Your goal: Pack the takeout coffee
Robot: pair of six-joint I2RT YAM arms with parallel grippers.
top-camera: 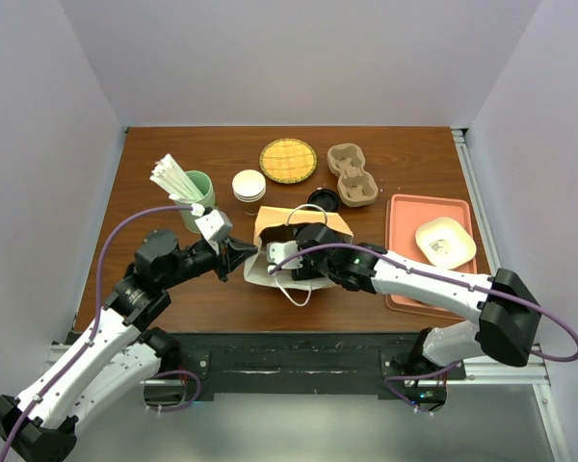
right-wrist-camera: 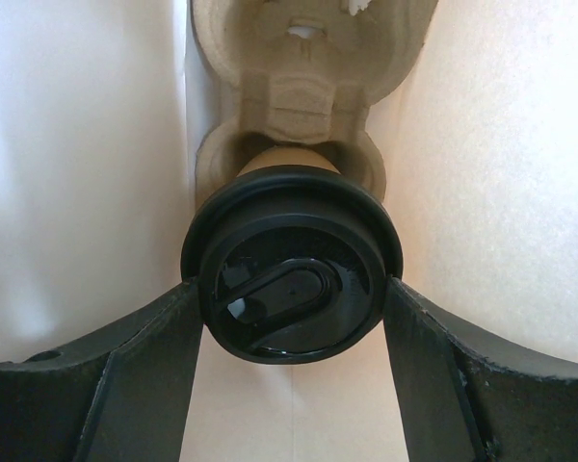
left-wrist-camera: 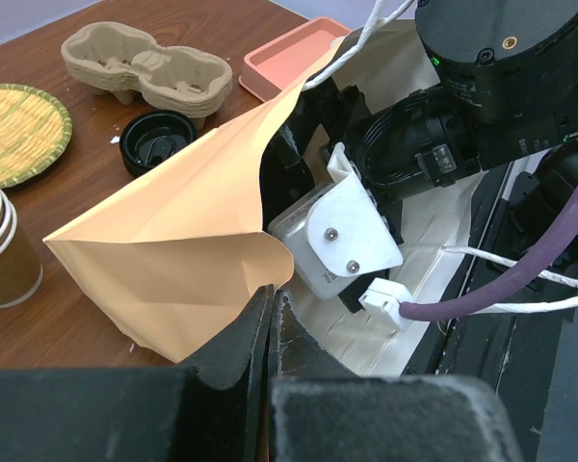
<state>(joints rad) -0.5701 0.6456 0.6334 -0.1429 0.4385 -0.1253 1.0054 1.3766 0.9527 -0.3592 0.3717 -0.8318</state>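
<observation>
– Two arms are in shot. What is each doing?
– Left tool (left-wrist-camera: pixel 272 318) is pressed together on the edge of a tan paper bag (left-wrist-camera: pixel 173 231), which stands upright on the brown worktop (top-camera: pixel 405 164) with its mouth agape. Right tool (right-wrist-camera: pixel 292 298) reaches through that mouth, deep inside.

– Where is the takeout coffee?
– Inside the bag. The takeout coffee (right-wrist-camera: pixel 291 279) sits in the near cell of a pulp carrier (right-wrist-camera: pixel 299 87) that is also in there. Seen from the right wrist camera, its black lid faces the lens squarely. One finger touches each side of the rim, so that tool looks clamped on the lid.

– How does the cup lie from that tool?
– Straight ahead. Its long axis runs along the tool's line of reach, lid nearest, kraft body pointing deeper in. The right arm is the one on it; the left touches only paper.

– What does the coming move turn on?
– Likely that alignment. Letting go and backing out along the same axis should leave the cup seated. A sideways pull could drag the lid or tip the cup from its cell.
</observation>
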